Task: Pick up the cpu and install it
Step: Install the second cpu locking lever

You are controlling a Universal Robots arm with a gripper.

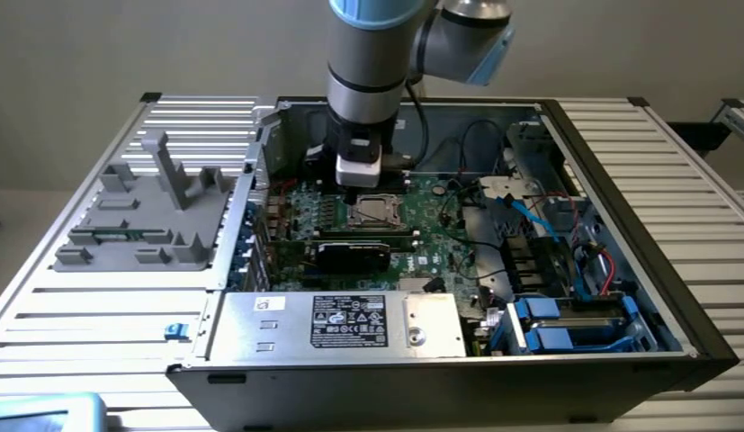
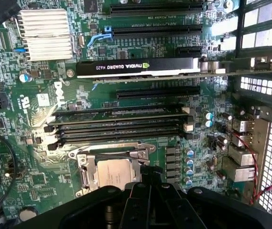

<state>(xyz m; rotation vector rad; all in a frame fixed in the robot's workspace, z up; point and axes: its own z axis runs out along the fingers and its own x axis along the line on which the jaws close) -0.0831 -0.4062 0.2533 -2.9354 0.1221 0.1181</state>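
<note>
Silver cpu (image 2: 113, 172) flat in its socket (shiny side up), jaws together just above.

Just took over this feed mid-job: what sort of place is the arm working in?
Likely a PC assembly or test bench: an open computer case on a slatted metal table, its motherboard exposed, the cpu in its socket below the gripper.

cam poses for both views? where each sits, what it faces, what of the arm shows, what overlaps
Exterior view: off the arm, raised, looking down into the open computer case; the arm reaches down over the motherboard.
Wrist view: on the wrist, facing the motherboard close up; the dark end effector fills the near edge.
Shared: the cpu seated in its socket, the black graphics card, and the motherboard.
</note>
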